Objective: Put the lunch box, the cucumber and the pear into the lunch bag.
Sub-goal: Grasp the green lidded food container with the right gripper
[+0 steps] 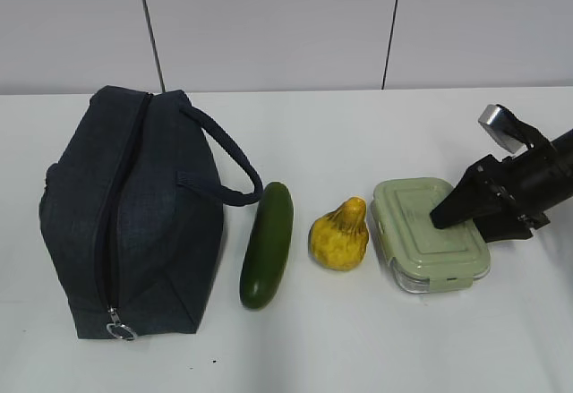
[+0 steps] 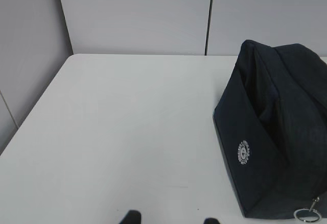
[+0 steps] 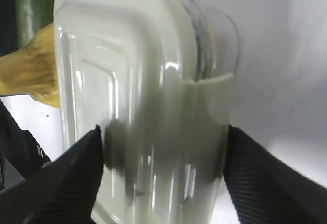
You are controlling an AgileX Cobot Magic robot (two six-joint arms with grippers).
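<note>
While the left pincer [image 2: 170, 218] stands parted, the right pincer [image 3: 161, 147] straddles the lunch box [image 3: 143, 96], open.

1. White table [image 1: 376, 357].
2. On it, left to right: zipped bag [image 1: 130, 209], cucumber [image 1: 268, 244], pear [image 1: 340, 234], lunch box [image 1: 428, 234], each apart from the next.

Right arm reaches in from the right edge, wrist angled down toward the left. Right end effector [image 1: 450, 216] spread wide, black fingers [image 3: 66, 183] apart. Left end effector [image 2: 171, 220]: only two dark fingertips [image 2: 130, 217] visible, partly apart.
</note>
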